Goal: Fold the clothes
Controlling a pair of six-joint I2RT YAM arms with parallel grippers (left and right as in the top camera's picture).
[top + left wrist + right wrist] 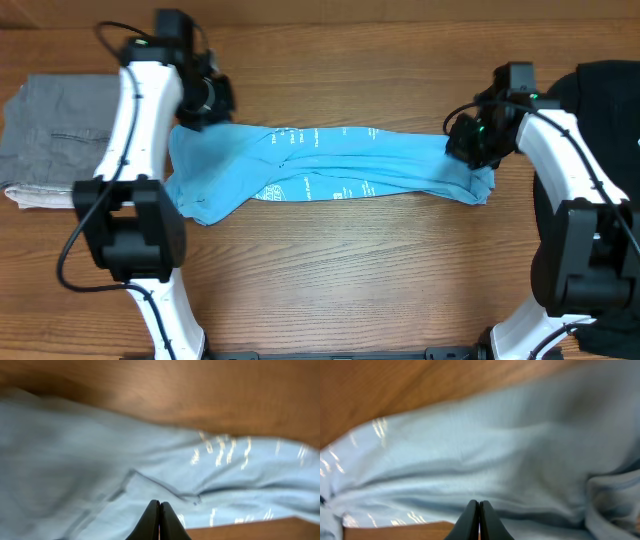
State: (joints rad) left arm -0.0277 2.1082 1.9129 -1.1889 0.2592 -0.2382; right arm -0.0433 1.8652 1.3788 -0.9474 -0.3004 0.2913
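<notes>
The light blue T-shirt (340, 165) lies on the wooden table as a long, bunched band running left to right, with white lettering showing. My left gripper (200, 105) is over its upper left end. In the left wrist view its jaws (160, 505) are shut above the cloth (100, 450), with no cloth seen between them. My right gripper (465, 140) is at the shirt's right end. In the right wrist view its jaws (479, 505) are shut over the cloth (520, 450), and nothing shows between them.
A folded grey garment (50, 140) lies at the left edge of the table. A black garment (600, 100) lies at the right edge, behind my right arm. Bare wooden table (340, 270) runs along the front.
</notes>
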